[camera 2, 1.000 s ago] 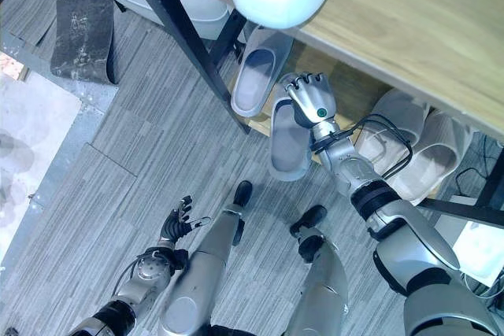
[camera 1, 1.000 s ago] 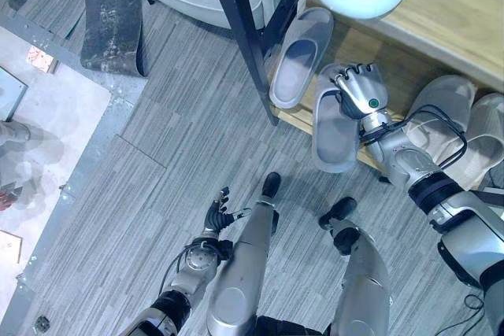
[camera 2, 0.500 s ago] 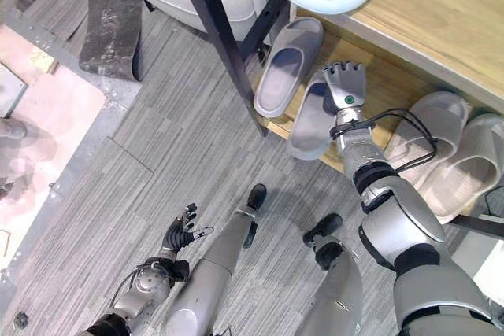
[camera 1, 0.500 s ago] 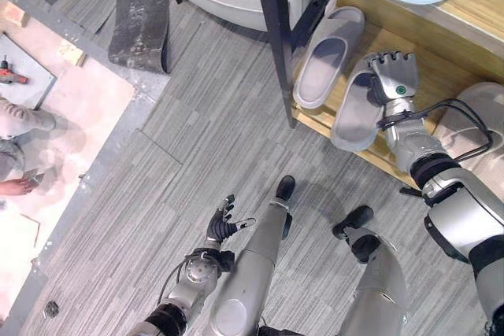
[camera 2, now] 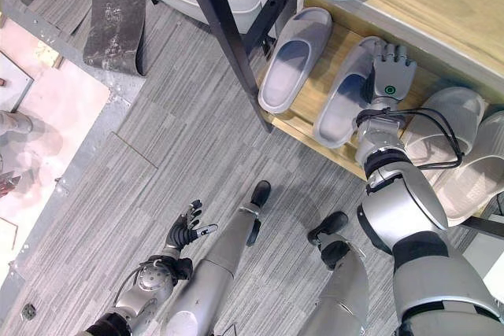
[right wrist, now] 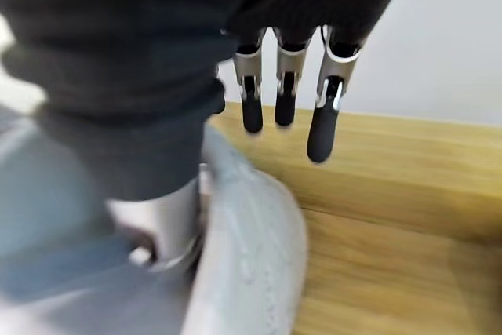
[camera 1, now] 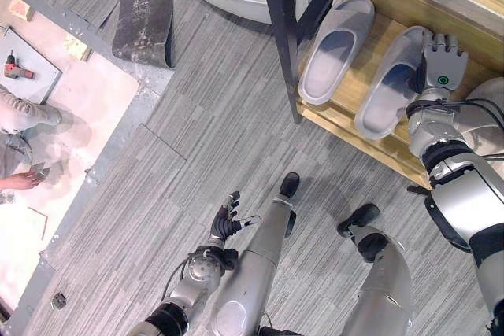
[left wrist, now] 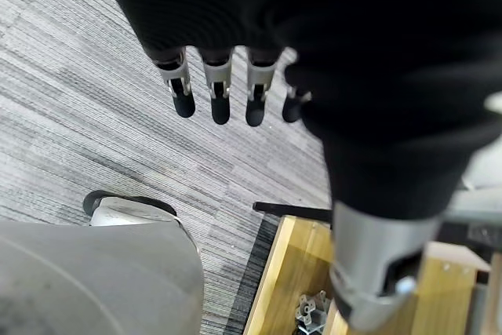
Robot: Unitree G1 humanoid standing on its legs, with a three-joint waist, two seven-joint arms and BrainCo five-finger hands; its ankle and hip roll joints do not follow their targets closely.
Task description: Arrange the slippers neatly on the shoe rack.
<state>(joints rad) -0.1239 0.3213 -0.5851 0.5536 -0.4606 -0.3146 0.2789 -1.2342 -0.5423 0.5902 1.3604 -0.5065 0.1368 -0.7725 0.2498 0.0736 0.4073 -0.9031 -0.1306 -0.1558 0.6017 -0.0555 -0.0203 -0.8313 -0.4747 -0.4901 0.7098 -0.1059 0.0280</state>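
Grey striped plank floor (camera 1: 197, 139) meets a pale mat (camera 1: 71, 116) (dark slab (camera 1: 146, 9) nearby).

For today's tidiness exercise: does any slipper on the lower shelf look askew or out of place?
Yes. The second grey slipper, under the right robot hand, lies slanted with its heel just inside the edge of the lower shelf. The first grey slipper does not overhang. The pale pair sits further along.

A dark mat (camera 1: 143, 21) lay on the grey plank floor (camera 1: 181, 171), a person's hand (camera 1: 22, 181) reached in over the pale floor panel (camera 1: 71, 116), and a red tool (camera 1: 17, 70) sat there
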